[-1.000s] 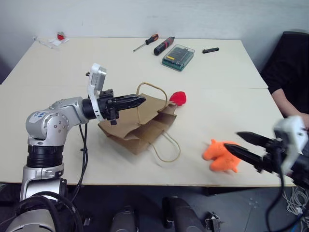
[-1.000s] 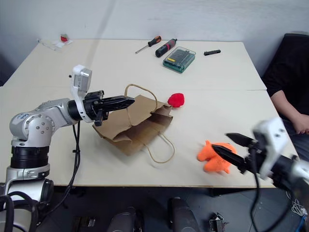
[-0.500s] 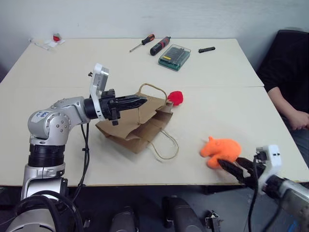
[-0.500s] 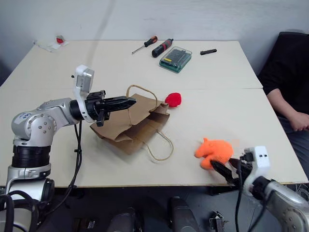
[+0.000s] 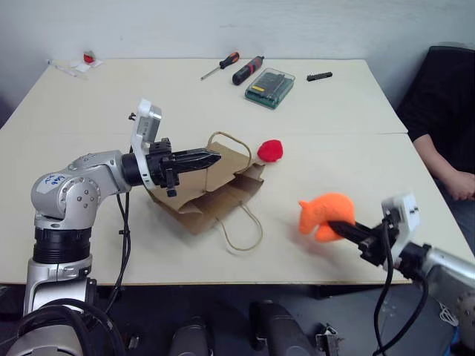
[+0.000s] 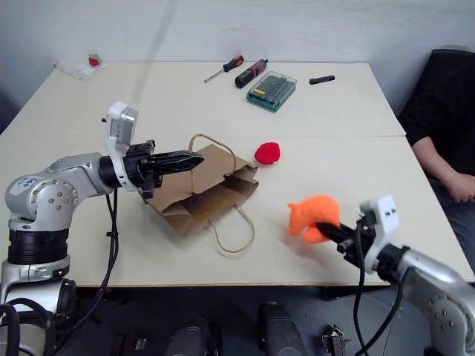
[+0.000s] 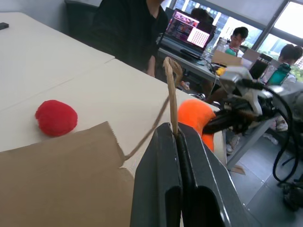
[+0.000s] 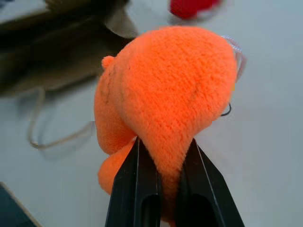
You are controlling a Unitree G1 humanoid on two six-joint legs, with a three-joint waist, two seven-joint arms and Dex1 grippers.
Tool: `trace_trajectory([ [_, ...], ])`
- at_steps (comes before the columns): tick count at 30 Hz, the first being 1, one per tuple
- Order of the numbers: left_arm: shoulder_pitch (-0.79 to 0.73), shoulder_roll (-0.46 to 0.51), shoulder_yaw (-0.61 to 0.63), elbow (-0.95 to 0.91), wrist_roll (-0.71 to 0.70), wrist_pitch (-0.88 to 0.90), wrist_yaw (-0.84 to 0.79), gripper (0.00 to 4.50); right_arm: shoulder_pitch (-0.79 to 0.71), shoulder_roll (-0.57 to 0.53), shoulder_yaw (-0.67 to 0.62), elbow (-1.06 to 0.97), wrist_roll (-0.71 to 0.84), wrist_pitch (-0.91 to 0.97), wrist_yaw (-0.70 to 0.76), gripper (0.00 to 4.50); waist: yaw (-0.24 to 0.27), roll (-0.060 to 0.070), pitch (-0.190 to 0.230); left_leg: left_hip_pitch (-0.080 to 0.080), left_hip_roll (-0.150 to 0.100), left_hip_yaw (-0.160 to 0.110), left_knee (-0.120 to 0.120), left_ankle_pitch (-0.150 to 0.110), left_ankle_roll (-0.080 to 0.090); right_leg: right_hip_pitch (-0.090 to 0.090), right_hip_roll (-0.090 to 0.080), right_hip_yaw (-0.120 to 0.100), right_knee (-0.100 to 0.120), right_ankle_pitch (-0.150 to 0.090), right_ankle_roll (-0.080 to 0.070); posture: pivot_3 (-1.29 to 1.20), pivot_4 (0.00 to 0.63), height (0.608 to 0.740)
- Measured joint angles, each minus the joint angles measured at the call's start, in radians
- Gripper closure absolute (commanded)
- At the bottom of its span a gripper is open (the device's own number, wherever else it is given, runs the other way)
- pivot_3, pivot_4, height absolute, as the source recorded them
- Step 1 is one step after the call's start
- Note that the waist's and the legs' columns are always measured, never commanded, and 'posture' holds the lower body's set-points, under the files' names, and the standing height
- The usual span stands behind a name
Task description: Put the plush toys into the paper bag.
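Right gripper (image 5: 335,225) pinched on the orange toy (image 5: 323,215), black fingers (image 8: 137,182) squeezing a fold of fuzz from either side; toy lifted just above the table (image 5: 349,159), near its front edge, at about 4 o'clock from the bag (image 5: 208,193). Toy's head end turned toward the bag, well apart from it.

Left gripper (image 5: 204,157) pressed together on a bag handle (image 7: 170,90), the cord running up out of the closed fingers (image 7: 158,184) and holding as an upright loop above the bag's mouth. Gripper lying level, aimed toward the right side of the table.

Bag lying flat and crumpled at mid-table, mouth toward 3 o'clock, second handle (image 5: 241,233) trailing loose on the tabletop at the bag's 5 o'clock.

Red toy (image 5: 270,150) resting on the table at the bag's 1 o'clock, just beside the upper corner of its mouth, not touching either gripper.

Far across the table, at 12 o'clock from the bag: a screwdriver (image 5: 220,66), a dark-handled driver (image 5: 248,69), a green bit case (image 5: 270,87) and a small black piece (image 5: 319,76). Small white scraps with a red bit (image 5: 83,61) at the far left corner.

Person in dark clothing (image 5: 445,119) seated at the table's right edge, hand (image 5: 460,185) near the rim. More people and a laptop behind, in the left wrist view.
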Motion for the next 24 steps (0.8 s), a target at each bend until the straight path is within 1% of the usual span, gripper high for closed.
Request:
trace_trajectory([
  [2, 0.0, 0.0, -0.003, -0.001, 0.001, 0.0, -0.003, 4.5, -0.107, 0.02, 0.106, 0.003, 0.022, 0.018, -0.009, 4.49, -0.004, 0.0, 0.0, 0.0, 0.0, -0.002, -0.001, 0.001, -0.001, 0.0, 0.0, -0.001, 0.0, -0.001, -0.001, 0.0, 0.15, 0.74],
  [4, -0.003, -0.007, -0.002, 0.003, 0.0, -0.001, 0.003, 4.5, -0.225, 0.07, 0.258, 0.046, 0.006, 0.026, -0.024, 4.49, -0.006, 0.0, 0.0, -0.002, 0.0, -0.002, -0.001, 0.001, -0.001, -0.001, 0.0, -0.002, 0.0, -0.001, -0.001, 0.0, 0.15, 0.74],
  [5, -0.005, -0.013, -0.001, 0.003, -0.001, -0.001, 0.005, 4.5, -0.251, 0.083, 0.304, 0.069, -0.008, 0.025, -0.028, 4.49, -0.006, 0.0, 0.0, -0.003, 0.0, -0.002, 0.0, 0.001, -0.001, -0.002, 0.0, -0.002, -0.001, -0.001, -0.001, 0.0, 0.15, 0.74],
  [8, -0.009, -0.03, 0.001, 0.001, -0.003, 0.0, 0.016, 4.5, -0.357, 0.125, 0.458, 0.205, -0.102, 0.004, -0.038, 4.49, -0.006, 0.0, 0.0, -0.006, 0.0, -0.003, 0.002, 0.0, 0.001, -0.004, -0.002, -0.003, -0.001, 0.0, 0.0, 0.0, 0.15, 0.74],
  [10, -0.01, -0.043, -0.002, -0.007, -0.004, 0.0, 0.017, 4.5, -0.422, 0.162, 0.523, 0.301, -0.147, -0.014, -0.037, 4.49, -0.005, 0.0, 0.0, -0.011, -0.001, -0.004, 0.003, 0.0, 0.002, -0.006, -0.002, -0.004, -0.001, 0.0, 0.0, 0.0, 0.15, 0.74],
  [14, -0.007, -0.05, -0.005, -0.03, -0.007, 0.002, 0.024, 4.5, -0.53, 0.212, 0.593, 0.474, -0.229, -0.047, -0.027, 4.49, -0.007, 0.0, 0.0, -0.013, -0.001, -0.004, 0.004, 0.001, 0.003, -0.01, -0.003, -0.004, 0.0, 0.0, 0.001, 0.0, 0.15, 0.74],
  [17, -0.001, -0.057, -0.008, -0.054, -0.021, 0.012, 0.024, 4.5, -0.61, 0.257, 0.608, 0.567, -0.265, -0.058, -0.016, 4.49, -0.012, 0.0, 0.0, -0.014, 0.0, -0.003, 0.004, 0.001, 0.002, -0.012, -0.003, -0.004, 0.001, 0.0, 0.0, 0.0, 0.15, 0.74],
  [21, 0.012, -0.057, -0.008, -0.076, -0.028, 0.015, 0.024, 4.5, -0.68, 0.324, 0.593, 0.666, -0.278, -0.057, -0.009, 4.49, -0.015, 0.0, 0.0, -0.016, 0.0, -0.002, 0.004, 0.001, 0.001, -0.016, -0.003, -0.004, 0.003, 0.0, 0.0, 0.0, 0.15, 0.74],
  [24, 0.018, -0.066, -0.009, -0.079, -0.028, 0.011, 0.029, 4.5, -0.697, 0.429, 0.524, 0.752, -0.261, -0.049, -0.032, 4.49, -0.017, 0.0, 0.0, -0.016, 0.0, -0.002, 0.004, 0.002, 0.001, -0.017, -0.003, -0.004, 0.004, 0.0, 0.0, 0.0, 0.15, 0.74],
])
